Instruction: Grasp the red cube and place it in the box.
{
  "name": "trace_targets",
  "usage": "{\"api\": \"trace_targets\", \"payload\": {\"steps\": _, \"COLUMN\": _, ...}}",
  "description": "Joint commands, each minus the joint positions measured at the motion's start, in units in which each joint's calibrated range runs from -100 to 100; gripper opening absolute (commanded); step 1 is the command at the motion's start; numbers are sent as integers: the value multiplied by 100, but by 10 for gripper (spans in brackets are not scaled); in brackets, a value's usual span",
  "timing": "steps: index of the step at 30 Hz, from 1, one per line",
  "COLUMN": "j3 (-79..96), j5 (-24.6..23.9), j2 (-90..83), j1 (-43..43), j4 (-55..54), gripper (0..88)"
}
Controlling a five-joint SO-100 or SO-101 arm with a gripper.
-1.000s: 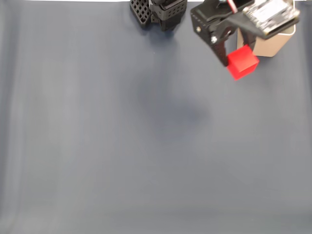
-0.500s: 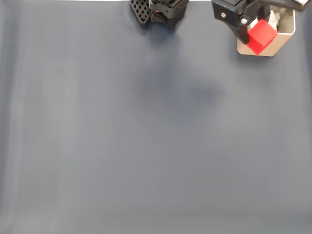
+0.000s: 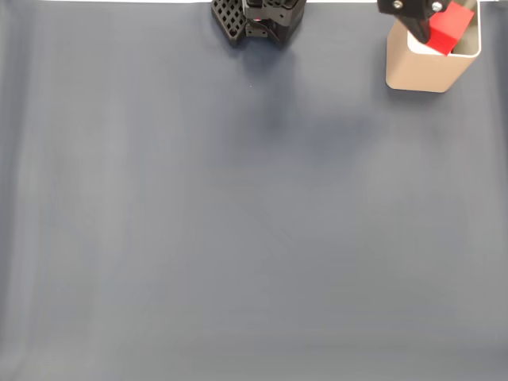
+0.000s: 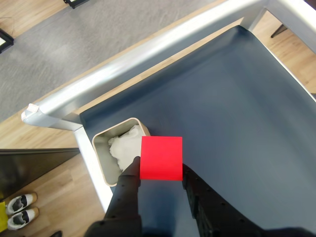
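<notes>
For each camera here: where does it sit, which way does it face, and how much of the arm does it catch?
Fixed view: above the dark table, looking straight down; the arm's base and the gripper show at the top edge.
Wrist view: rides on the arm, looking down past two black fingers to the table corner and floor.
Shared: the red cube held at the beige box.

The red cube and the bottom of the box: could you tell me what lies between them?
In the wrist view, crumpled white stuffing lies inside the box, below the red cube held by the end effector.
</notes>
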Motion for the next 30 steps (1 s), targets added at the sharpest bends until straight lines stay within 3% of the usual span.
{"api": "trace_targets", "payload": {"steps": 1, "j3": -244, "j5": 15, "j2": 2, "j1": -241, "j4": 21, "gripper": 1}}
{"api": "trace_targets", "payload": {"steps": 30, "j3": -591, "j5": 98, "j2": 763, "j1": -1093, "j4": -250, "gripper": 4}}
